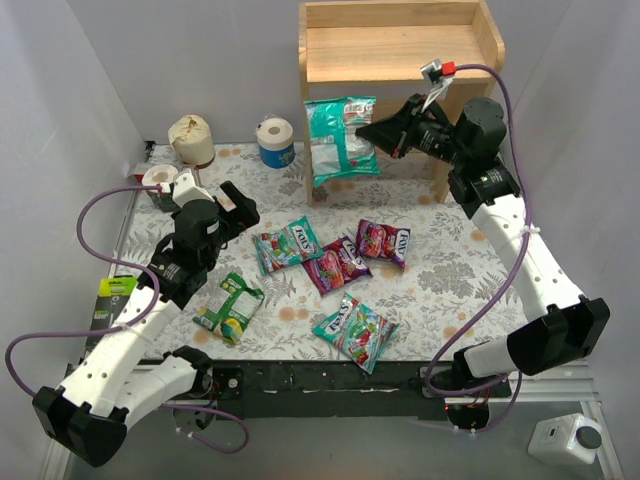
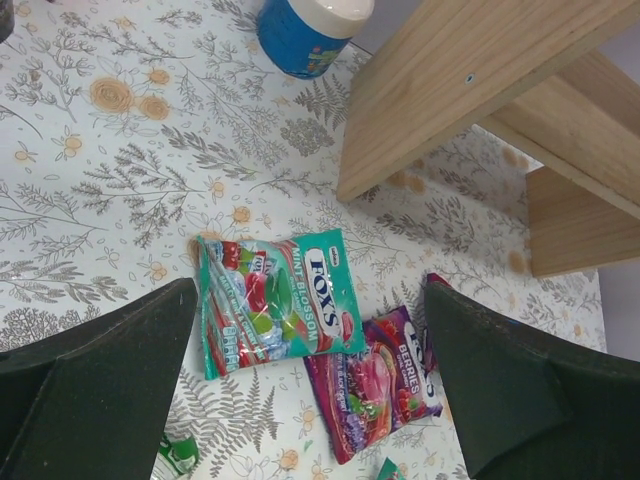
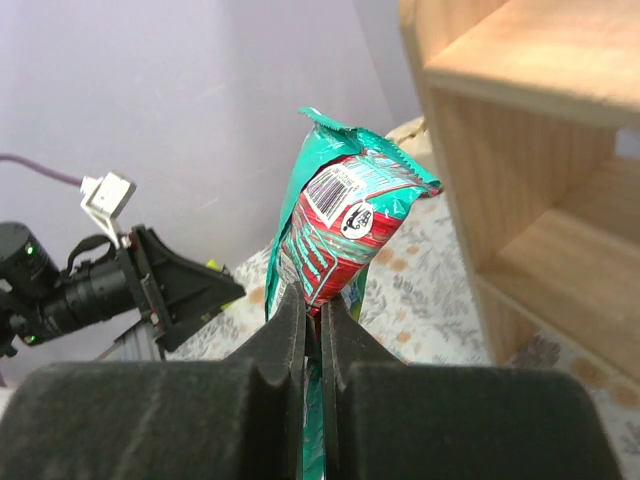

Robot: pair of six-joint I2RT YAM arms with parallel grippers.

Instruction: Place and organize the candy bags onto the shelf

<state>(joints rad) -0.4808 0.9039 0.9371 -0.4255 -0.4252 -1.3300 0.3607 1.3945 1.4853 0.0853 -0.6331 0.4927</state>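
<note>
We've got the shelf [image 1: 400, 50] at the far edge | one candy bag [image 1: 340, 140] before its left side | five bags [image 1: 337, 263] mid-table | we spot rolls [image 1: 192, 138] in the far-left corner

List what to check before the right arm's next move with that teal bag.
1. Grip: ok. The right gripper is shut on the teal bag.
2. Bag aimed at the shelf: not ok. In the right wrist view the opening sits off to the bag's right.
3. Shelf boards free: ok where visible; nothing lies on them.
4. Bag height against the lower board: cannot tell.
5. Left gripper out of the way: ok. It is open, over the bags on the table, well away from the shelf.
</note>
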